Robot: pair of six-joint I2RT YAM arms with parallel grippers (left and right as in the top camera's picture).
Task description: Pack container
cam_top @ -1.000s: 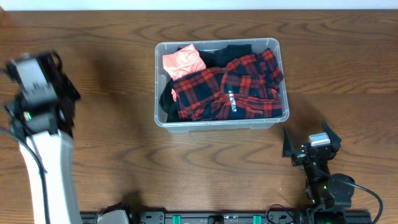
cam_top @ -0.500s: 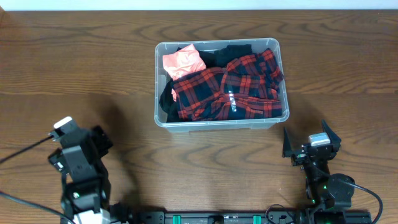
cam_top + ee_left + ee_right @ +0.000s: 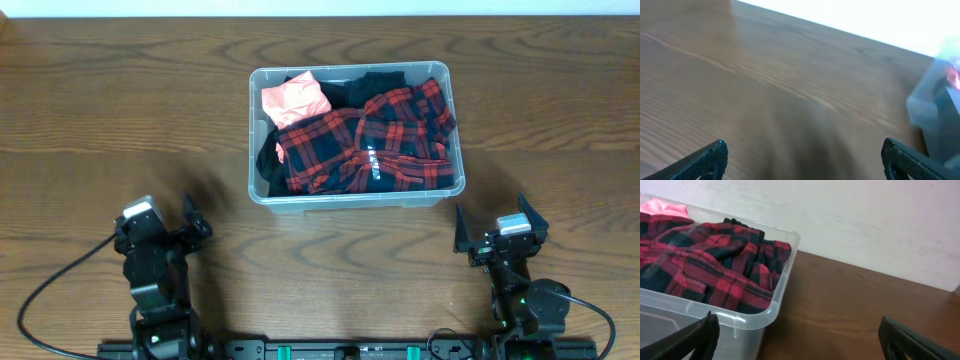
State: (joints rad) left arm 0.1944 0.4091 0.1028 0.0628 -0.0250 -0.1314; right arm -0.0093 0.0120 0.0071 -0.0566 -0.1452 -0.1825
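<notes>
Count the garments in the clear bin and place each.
3 visible: pink cloth in the container's back-left corner; red plaid shirt across the middle and right; black garment along the left side. Others may be hidden underneath.

In the overhead view the container (image 3: 349, 201) sits on the table (image 3: 110, 110) in the upper middle of the frame. Inside it, a shirt (image 3: 375, 145) fills the middle and right. A folded cloth (image 3: 293, 100) lies in the upper left corner, and another garment (image 3: 268, 165) lies along the left wall. The left gripper (image 3: 163, 225) is at the lower left of the frame and the right gripper (image 3: 493, 218) at the lower right, both below the container and apart from it.
</notes>
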